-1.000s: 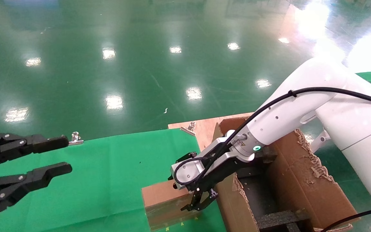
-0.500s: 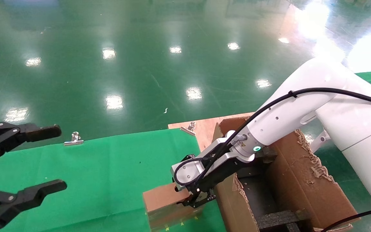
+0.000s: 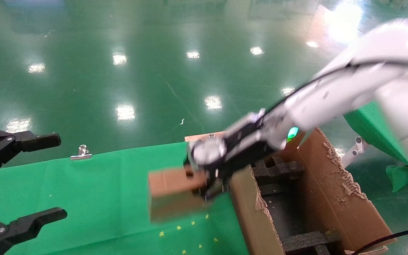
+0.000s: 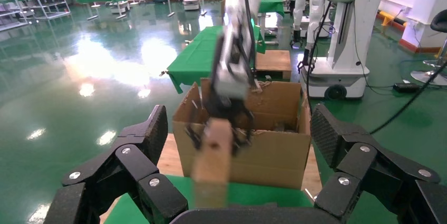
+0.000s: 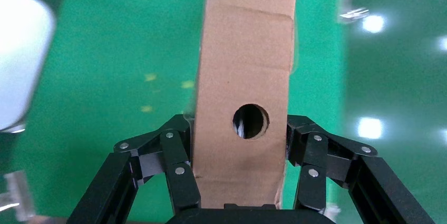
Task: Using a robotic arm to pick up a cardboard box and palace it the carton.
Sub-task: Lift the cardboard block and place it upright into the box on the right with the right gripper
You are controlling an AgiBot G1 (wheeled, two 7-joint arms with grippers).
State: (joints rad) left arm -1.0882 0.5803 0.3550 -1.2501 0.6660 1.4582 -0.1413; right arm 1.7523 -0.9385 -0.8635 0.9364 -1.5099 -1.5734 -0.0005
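My right gripper [image 3: 204, 184], on the white robotic arm [image 3: 335, 99], is shut on the small brown cardboard box [image 3: 174, 193] and holds it in the air above the green cloth, just left of the carton [image 3: 331, 198]. In the right wrist view the black fingers [image 5: 176, 150] press both sides of the cardboard box [image 5: 245, 66], whose round hole faces the camera. The left wrist view shows the cardboard box [image 4: 213, 161] hanging in front of the carton [image 4: 274, 150]. My left gripper [image 3: 53, 177] stands open and empty at the far left.
A green cloth [image 3: 101, 184] covers the table, pinned by a metal clip [image 3: 80, 152] at its far edge. Black foam inserts [image 3: 306, 241] lie inside the carton, whose flaps are ragged. A wooden board [image 3: 204, 136] shows behind the box. Shiny green floor lies beyond.
The right gripper closed on the cardboard box and lifted it off the cloth, up and slightly left. The left gripper opened wider.
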